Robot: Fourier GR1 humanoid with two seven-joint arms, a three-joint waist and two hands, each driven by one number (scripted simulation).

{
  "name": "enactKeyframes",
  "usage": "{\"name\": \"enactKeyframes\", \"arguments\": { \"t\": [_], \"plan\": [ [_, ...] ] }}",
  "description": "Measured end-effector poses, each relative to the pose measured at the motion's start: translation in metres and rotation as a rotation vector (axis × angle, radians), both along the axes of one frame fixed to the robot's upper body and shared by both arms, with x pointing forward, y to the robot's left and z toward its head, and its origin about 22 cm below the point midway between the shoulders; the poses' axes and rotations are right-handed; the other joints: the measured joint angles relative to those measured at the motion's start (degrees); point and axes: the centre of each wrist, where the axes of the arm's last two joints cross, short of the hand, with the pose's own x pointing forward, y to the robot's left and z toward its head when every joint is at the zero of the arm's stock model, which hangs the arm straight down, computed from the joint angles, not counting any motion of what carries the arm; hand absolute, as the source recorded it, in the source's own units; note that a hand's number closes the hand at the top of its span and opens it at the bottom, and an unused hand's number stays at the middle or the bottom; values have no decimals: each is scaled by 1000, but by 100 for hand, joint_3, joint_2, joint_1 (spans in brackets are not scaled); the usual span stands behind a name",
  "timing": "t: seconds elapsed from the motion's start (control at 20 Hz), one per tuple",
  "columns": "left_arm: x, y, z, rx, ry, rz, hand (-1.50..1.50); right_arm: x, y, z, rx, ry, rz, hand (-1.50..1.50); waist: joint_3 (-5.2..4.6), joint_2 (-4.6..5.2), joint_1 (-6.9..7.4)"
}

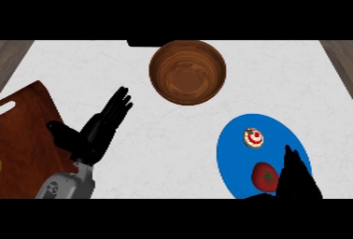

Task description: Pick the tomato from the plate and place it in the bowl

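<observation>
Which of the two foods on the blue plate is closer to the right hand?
The red tomato, beside the right hand; the small cake lies farther off.

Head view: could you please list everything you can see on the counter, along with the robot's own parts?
counter: one, white, beneath everything
bowl: one, brown wood, top centre
plate: one, blue, lower right
tomato: one, red, near part of the plate
small pastry: one, cream with red topping, far part of the plate
cutting board: one, reddish-brown wood, left edge
left hand: one, black, open, by the board's right edge
right hand: one, black, lower right, beside the tomato
</observation>
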Motion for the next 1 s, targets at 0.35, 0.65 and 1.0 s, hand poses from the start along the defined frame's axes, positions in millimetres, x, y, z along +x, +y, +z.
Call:
{"name": "enactKeyframes", "arguments": {
  "t": [0.35, 0.65, 1.0],
  "plan": [
    [-4, -12, -1, 0, 2, 1, 0, 11, 4, -8, -16, 26, 10, -150, 3, -8, -30],
    [-7, -3, -6, 5, -3, 5, 0, 15, 4, -20, -31, 49, 7, -150, 4, -11, -42],
    [-9, -6, -6, 1, 5, 4, 0, 23, -2, -33, -45, 62, -20, -150, 5, -15, -48]
  ]
}}
